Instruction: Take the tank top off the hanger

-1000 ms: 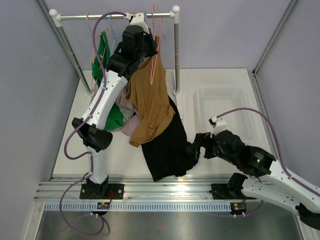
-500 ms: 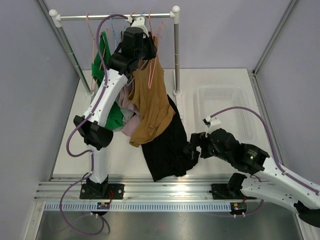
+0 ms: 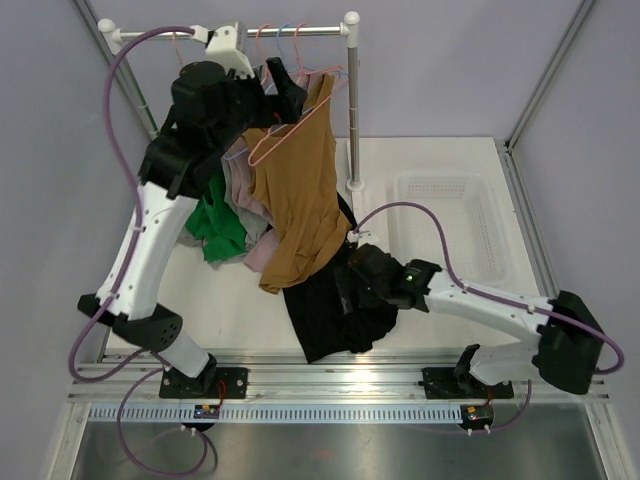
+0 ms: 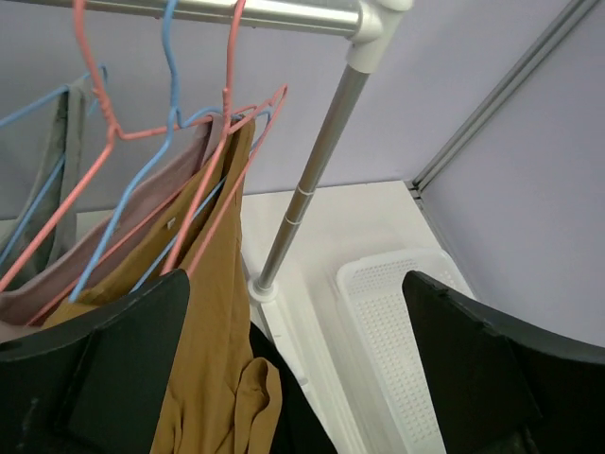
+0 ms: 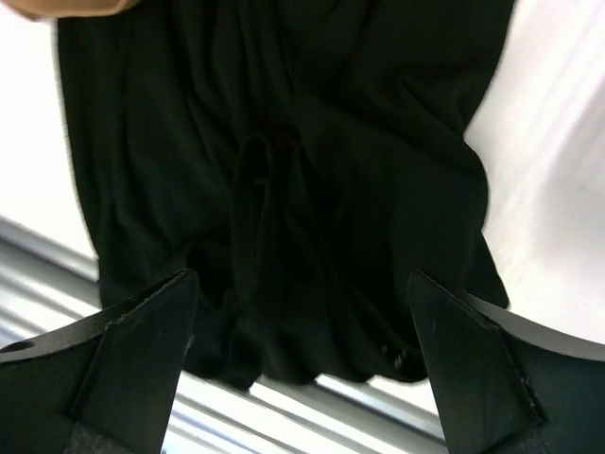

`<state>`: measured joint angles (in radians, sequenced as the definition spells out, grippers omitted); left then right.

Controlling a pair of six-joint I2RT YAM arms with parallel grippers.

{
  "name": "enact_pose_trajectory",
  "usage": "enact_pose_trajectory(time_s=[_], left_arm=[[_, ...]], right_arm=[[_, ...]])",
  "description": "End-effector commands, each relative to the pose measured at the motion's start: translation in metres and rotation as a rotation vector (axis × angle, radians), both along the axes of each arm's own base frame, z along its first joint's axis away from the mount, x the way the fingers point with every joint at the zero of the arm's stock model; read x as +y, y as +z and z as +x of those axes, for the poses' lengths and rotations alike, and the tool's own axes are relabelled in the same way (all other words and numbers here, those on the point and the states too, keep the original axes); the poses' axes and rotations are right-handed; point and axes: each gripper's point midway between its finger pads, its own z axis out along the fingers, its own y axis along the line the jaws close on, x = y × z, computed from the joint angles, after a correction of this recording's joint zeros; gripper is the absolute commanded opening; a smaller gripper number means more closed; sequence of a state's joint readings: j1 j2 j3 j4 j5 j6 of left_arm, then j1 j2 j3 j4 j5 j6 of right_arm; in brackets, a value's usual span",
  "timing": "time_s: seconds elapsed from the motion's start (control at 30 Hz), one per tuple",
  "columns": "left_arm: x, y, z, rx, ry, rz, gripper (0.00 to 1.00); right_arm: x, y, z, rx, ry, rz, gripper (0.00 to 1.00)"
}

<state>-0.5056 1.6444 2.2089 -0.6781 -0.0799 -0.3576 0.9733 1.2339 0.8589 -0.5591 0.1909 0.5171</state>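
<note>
While mustard tank top (image 3: 300,200) hangs on blue hanger (image 4: 227,90) near right end of rail (image 4: 284,11): left gripper (image 4: 293,284) wide open, empty; right gripper (image 5: 301,279) wide open, empty, above black garment (image 5: 284,142).

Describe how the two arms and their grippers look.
The left arm and the right arm both have white link shells, black joint housings and black bases. Each carries a looping purple cable. The left gripper and the right gripper have broad, flat, matte black fingers.
</note>
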Motion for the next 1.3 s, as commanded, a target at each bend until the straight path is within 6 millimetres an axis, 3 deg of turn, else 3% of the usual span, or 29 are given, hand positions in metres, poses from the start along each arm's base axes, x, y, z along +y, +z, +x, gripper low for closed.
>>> enact_pose_trajectory(time_s=[0.0,0.13,0.3,0.33,0.37,0.43,0.47,0.5,0.53,0.57,0.6,0.67,0.7,0.73,0.77,0.8,0.83,0.9,0.93,1.0,1.03,1.07,1.13,1.17,1.23,1.27], left_arm=[[0.017,0.024,-0.043,-0.053,-0.027,-0.027,0.99],[0.047,0.015,-0.086,-0.055,0.008,-0.027,0.99],[0.086,-0.013,-0.133,-0.043,0.075,-0.022,0.99],[0.097,-0.027,-0.147,-0.03,0.088,-0.01,0.99],[0.104,-0.034,-0.152,-0.02,0.108,-0.003,0.99],[0.124,-0.055,-0.168,0.012,0.162,0.03,0.99],[0.133,-0.065,-0.171,0.028,0.2,0.047,0.99],[0.14,-0.071,-0.176,0.033,0.216,0.056,0.99],[0.144,-0.091,-0.179,0.069,0.227,0.088,0.99],[0.153,-0.091,-0.19,0.044,0.238,0.086,0.99],[0.157,-0.096,-0.194,0.04,0.243,0.095,0.99],[0.164,-0.114,-0.203,0.029,0.239,0.126,0.99],[0.167,-0.123,-0.205,0.03,0.243,0.144,0.99],[0.171,-0.125,-0.207,0.015,0.255,0.146,0.99],[0.18,-0.146,-0.203,0.032,0.304,0.188,0.99],[0.19,-0.148,-0.207,0.003,0.347,0.177,0.99],[0.196,-0.146,-0.204,-0.032,0.39,0.155,0.99],[0.21,-0.164,-0.201,-0.032,0.472,0.167,0.99],[0.212,-0.165,-0.201,-0.031,0.484,0.171,0.99],[0.221,-0.168,-0.201,-0.016,0.527,0.177,0.99],[0.223,-0.168,-0.2,-0.017,0.542,0.175,0.99],[0.226,-0.168,-0.199,-0.018,0.556,0.173,0.99],[0.229,-0.169,-0.2,-0.02,0.571,0.163,0.99],[0.228,-0.17,-0.199,-0.019,0.563,0.161,0.99],[0.233,-0.172,-0.197,-0.019,0.59,0.161,0.99],[0.233,-0.172,-0.197,-0.017,0.586,0.155,0.99]], right_arm=[[0.032,-0.01,0.018,-0.001,0.018,0.001,0.99],[0.046,-0.041,0.031,0.018,0.013,-0.062,0.99],[0.055,-0.082,0.039,0.054,0.023,-0.172,1.0],[0.053,-0.089,0.04,0.051,0.014,-0.2,1.0],[0.052,-0.094,0.039,0.053,0.011,-0.213,0.95],[0.048,-0.103,0.04,0.05,-0.012,-0.233,0.72],[0.046,-0.104,0.04,0.041,-0.024,-0.237,0.46],[0.043,-0.103,0.039,0.035,-0.034,-0.236,0.36],[0.045,-0.099,0.039,0.031,-0.029,-0.221,0.27],[0.045,-0.096,0.038,0.031,-0.025,-0.213,0.15],[0.048,-0.081,0.038,0.015,-0.02,-0.178,0.0],[0.043,-0.063,0.037,-0.002,-0.031,-0.169,0.0],[0.041,-0.04,0.038,-0.032,-0.044,-0.131,0.0],[0.028,-0.029,0.037,-0.049,-0.068,-0.161,0.0],[0.026,-0.01,0.04,-0.077,-0.086,-0.143,0.0],[0.016,0.021,0.045,-0.146,-0.132,-0.105,0.0],[0.004,0.033,0.042,-0.16,-0.152,-0.123,0.0],[-0.006,0.09,0.051,-0.271,-0.2,-0.044,0.0],[-0.013,0.107,0.051,-0.3,-0.207,-0.041,0.0],[-0.018,0.161,0.057,-0.391,-0.211,0.012,0.0],[-0.028,0.173,0.058,-0.415,-0.223,-0.022,0.0],[-0.027,0.205,0.061,-0.461,-0.213,0.007,0.0],[-0.035,0.232,0.063,-0.502,-0.217,-0.004,0.0],[-0.037,0.264,0.065,-0.548,-0.232,0.039,0.0],[-0.045,0.284,0.07,-0.591,-0.24,-0.016,0.0],[-0.047,0.31,0.072,-0.633,-0.244,0.001,0.0]])
